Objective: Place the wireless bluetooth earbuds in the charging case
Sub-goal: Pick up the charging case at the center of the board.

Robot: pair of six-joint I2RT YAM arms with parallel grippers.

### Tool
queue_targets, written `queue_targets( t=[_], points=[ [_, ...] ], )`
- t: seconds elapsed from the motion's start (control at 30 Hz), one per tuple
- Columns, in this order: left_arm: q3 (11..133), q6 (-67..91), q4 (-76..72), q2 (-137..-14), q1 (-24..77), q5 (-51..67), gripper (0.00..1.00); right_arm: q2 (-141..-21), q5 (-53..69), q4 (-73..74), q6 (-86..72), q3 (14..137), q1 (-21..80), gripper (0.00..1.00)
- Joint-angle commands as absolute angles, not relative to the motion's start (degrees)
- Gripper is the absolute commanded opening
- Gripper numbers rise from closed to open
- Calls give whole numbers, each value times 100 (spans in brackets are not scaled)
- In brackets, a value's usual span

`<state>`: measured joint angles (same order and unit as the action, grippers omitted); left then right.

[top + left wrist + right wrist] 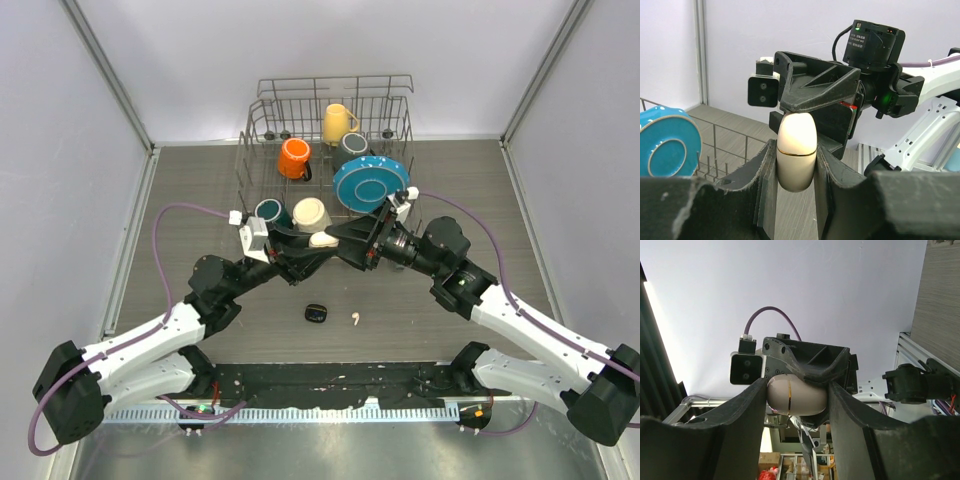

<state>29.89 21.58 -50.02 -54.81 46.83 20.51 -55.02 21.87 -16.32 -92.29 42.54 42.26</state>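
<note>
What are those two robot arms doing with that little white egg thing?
Both arms are holding one white charging case in the air. The left gripper pinches one end and the right gripper the other. The case looks closed. A white earbud and a small black object lie on the table.

Glossy, smooth plastic charging case (796,155)

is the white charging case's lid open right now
No: held in the left pincer, the white case has its two halves meeting at a thin gold seam with no gap.
</note>
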Motion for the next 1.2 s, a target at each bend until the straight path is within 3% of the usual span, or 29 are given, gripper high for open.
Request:
queue_targets(
  t=[0.0, 0.07, 0.17, 0.2, 0.3, 0.4, 0.57, 0.87, 1.17],
  points=[
    [3278, 2030, -5150, -5484, 4728, 1890, 12, -5379, 2321, -1891, -9203, 4342, 4254, 11],
    [3296, 2030, -5133, -5484, 4729, 1881, 8, -5353, 2268, -1715, -9089, 4377, 4254, 14],
    [3313, 2030, -5098, -5484, 4729, 1872, 4, -5239, 2127, -1372, -8834, 4412, 4263, 27],
    [3322, 2030, -5072, -5493, 4729, 1855, 3, -5212, 2040, -1145, -8763, 4438, 4254, 37],
    [3322, 2100, -4975, -5493, 4720, 1793, 0, -5107, 1908, -766, -8377, 4526, 4254, 53],
    [3278, 2223, -4940, -5458, 4729, 1644, 0, -4975, 1653, -380, -7981, 4605, 4245, 62],
    [3120, 1873, -5089, -5388, 4737, 2135, 0, -4843, 1092, 508, -7305, 4868, 4245, 67],
    [2646, 1810, -5440, -5054, 4737, 1889, 0, -4579, 379, 1598, -5767, 5307, 4254, 67],
    [2470, 2039, -5845, -5142, 4737, 2171, 0, -4719, 887, 1828, -5245, 5695, 4254, 67]
  ],
)
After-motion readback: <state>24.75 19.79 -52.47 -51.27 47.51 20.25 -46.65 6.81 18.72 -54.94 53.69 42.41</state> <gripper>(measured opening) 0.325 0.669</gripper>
